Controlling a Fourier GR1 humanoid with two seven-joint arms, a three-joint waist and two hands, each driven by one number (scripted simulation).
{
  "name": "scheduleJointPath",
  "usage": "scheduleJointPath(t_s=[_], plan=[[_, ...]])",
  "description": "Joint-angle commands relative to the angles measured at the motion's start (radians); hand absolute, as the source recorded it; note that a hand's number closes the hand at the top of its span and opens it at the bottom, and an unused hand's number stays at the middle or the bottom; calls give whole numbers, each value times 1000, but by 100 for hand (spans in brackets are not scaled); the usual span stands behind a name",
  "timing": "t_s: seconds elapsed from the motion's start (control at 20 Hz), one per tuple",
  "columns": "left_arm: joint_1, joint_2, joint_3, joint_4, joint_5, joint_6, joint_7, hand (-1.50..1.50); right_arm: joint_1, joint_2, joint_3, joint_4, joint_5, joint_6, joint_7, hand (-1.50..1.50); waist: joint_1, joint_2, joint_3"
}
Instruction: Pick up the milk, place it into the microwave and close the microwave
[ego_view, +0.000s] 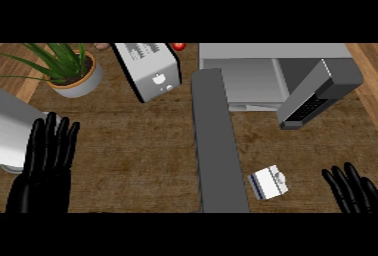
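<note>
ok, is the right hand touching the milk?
Apart. The head view shows a strip of counter between the right hand and the milk; the hand's fingers are straight.

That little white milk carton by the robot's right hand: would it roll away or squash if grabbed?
The milk carton looks boxy with flat faces, so it would probably slide rather than roll. It seems small beside the right hand, so it is likely light. Whether its walls would dent, I cannot tell.
</note>
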Motion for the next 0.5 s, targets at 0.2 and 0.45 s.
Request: scheduleJointPath(t_s=[0.2,0.45], plan=[[144,11,-35,36,20,-55,-157,-150,122,18,8,124,88,61,-164,-150,5,2,0],[272,-8,-134,-1,-13,-47,-224,-150,61,24,-47,220,34,80,-193,-150,11,2,0]])
